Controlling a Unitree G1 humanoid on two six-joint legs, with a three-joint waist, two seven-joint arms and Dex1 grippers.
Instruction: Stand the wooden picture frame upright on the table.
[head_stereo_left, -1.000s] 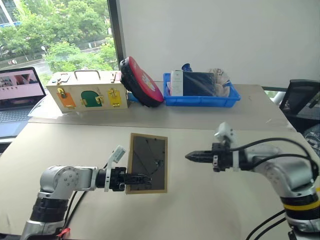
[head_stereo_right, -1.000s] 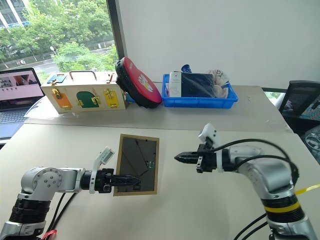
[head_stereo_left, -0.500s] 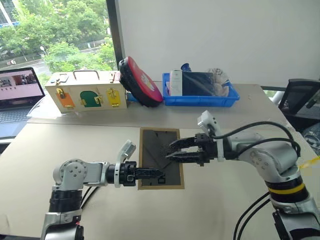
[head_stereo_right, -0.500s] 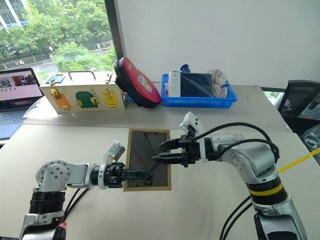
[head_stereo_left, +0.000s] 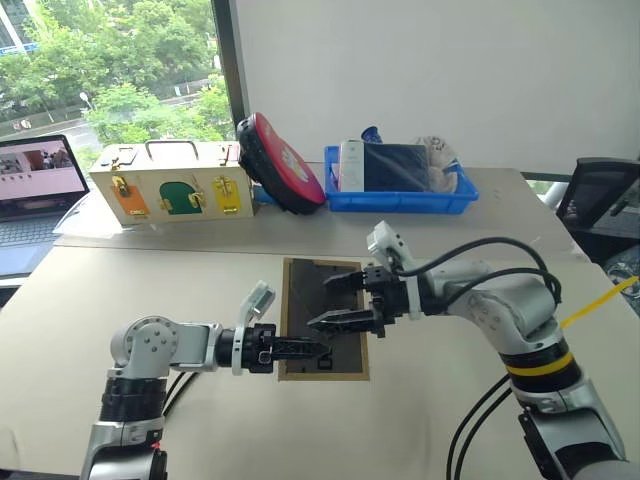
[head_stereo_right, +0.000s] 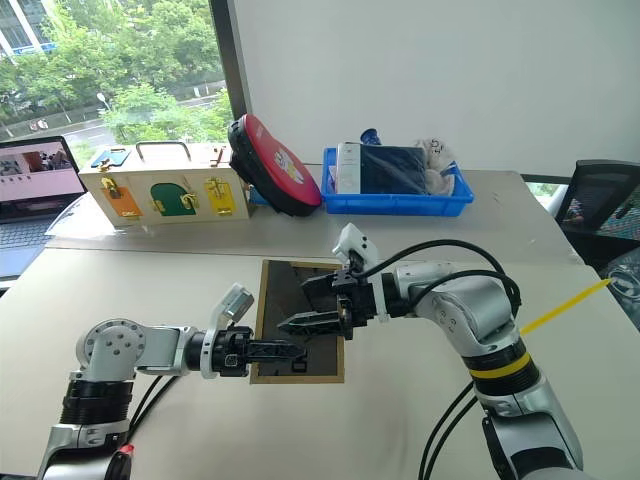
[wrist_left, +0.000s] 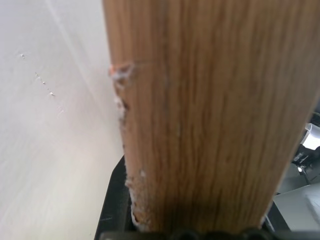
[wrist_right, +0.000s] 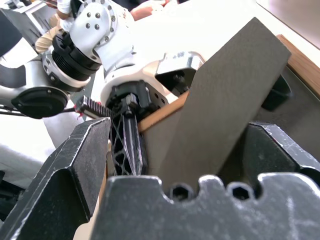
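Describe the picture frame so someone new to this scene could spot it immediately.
Start at the big beige table and look at its near middle, between the two robot arms. The wooden picture frame is there, its dark grey back facing up inside a light-wood border; the cream box with coloured doors sits far behind.

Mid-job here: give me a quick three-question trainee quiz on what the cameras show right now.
1. Which gripper holds the wooden picture frame?
2. True or false: the right gripper has its fingers spread over the frame's dark back.
3. What sits nearest the blue tray: A) red round object, B) laptop?

Key: 1. The left gripper, at the frame's left edge. 2. True. 3. A.
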